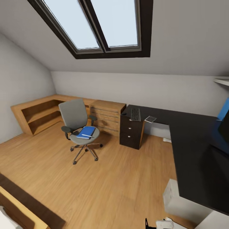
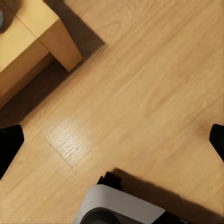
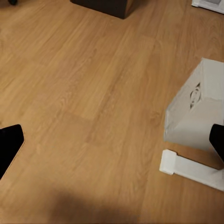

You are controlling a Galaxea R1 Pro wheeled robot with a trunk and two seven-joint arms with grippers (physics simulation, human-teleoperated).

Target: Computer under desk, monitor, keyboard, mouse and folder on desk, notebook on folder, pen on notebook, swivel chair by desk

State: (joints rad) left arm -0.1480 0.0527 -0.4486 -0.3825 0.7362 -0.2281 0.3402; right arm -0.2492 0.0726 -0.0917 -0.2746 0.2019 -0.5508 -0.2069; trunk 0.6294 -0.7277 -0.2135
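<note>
The desk (image 1: 197, 140) was the largest thing in the room, its glossy black L-shaped top running along the far wall and down the right side of the head view. The light grey computer (image 1: 181, 198) stood on the floor beneath the desk's near end, and in the right wrist view the same tower (image 3: 196, 109) sat beside a white desk leg (image 3: 189, 168). A black drawer unit (image 1: 131, 130) stood under the desk's far-left end, with a light wooden drawer chest (image 1: 106, 116) just beside it. The swivel chair (image 1: 78, 124) stood on the wooden floor (image 1: 105, 181) well apart from the desk, out in front of that chest. The blue folder (image 1: 86, 132) lay on the chair's seat, with the white pen (image 1: 86, 135) on the folder. The keyboard (image 1: 135, 114) lay on the desk's far-left end above the drawer unit. Just beside it towards the desk's corner lay a small flat grey-edged thing (image 1: 150, 119), too small to tell what it was.

The left gripper (image 2: 112, 144) and the right gripper (image 3: 112, 144) both hung spread wide over bare floor, holding nothing
</note>
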